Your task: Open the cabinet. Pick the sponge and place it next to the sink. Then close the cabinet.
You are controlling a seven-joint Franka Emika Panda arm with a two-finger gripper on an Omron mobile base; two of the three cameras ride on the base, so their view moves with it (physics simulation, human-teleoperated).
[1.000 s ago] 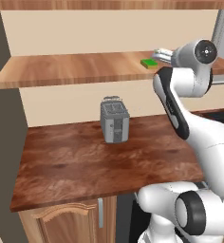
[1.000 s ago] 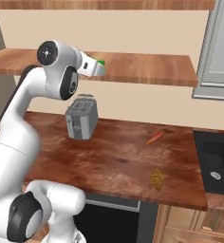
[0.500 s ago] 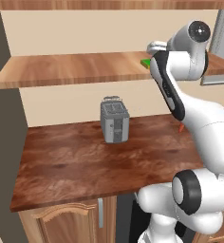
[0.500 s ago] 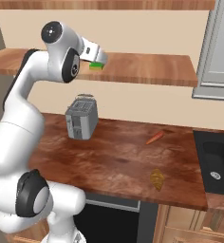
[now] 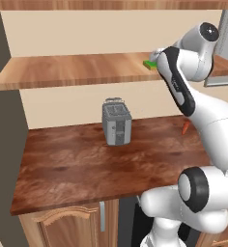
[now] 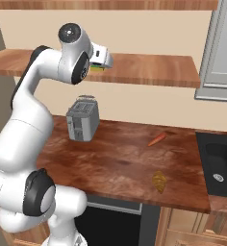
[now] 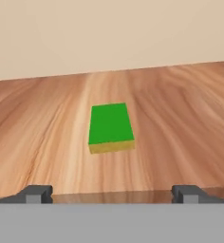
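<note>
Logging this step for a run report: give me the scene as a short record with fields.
sponge: sponge lies flat on the cabinet shelf, green side up, untouched
gripper: gripper open, higher than the shelf edge, tilted down, aimed at the sponge
counter: toaster, carrot
sink: sink at counter's far right

Sponge (image 5: 149,63) half behind the arm, sink (image 6: 220,169) cut by the right edge

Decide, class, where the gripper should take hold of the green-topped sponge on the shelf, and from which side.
Probably across its two long side faces. The sponge lies flat, end-on to the open gripper, whose fingertips stand wider than the block. Come in over the shelf's front edge, slanting down to the board.
</note>
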